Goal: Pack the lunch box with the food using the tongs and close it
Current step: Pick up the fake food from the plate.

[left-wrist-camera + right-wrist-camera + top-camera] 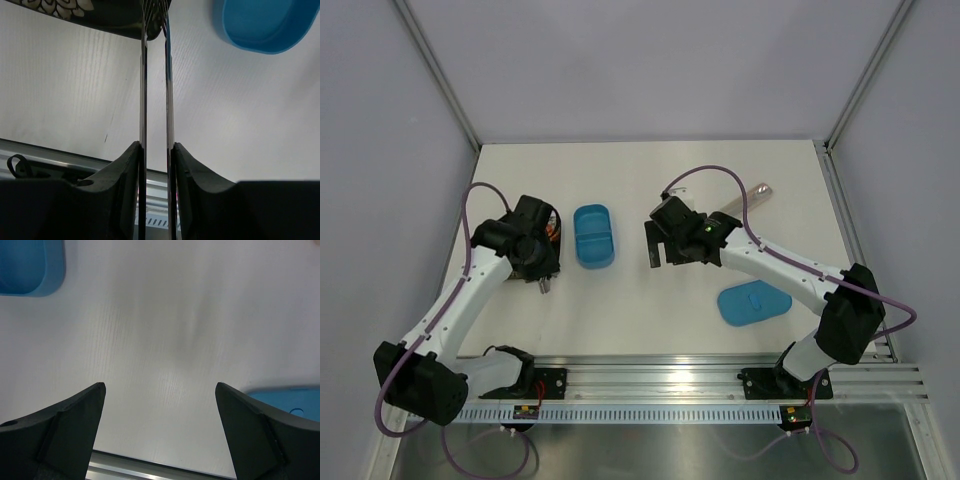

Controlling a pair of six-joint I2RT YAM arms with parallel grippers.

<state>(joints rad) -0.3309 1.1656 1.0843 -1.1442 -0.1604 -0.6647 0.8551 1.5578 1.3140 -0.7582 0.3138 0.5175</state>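
White table [650, 310]: lunch box [593, 236] left of centre; blue lid [753, 303] near right; dark patterned plate [100, 17] left of box.

Likely lab: aluminium-framed white enclosure [650, 70]

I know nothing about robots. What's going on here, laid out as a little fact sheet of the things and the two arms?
Box: bright-blue oval plastic lunch box, open, no food seen inside
Lid: flat blue oval lid, on table, apart from box
Left jaws: closed on long thin silver metal tongs, tips at dark patterned plate
Right jaws: wide open, empty
Food: not clearly visible
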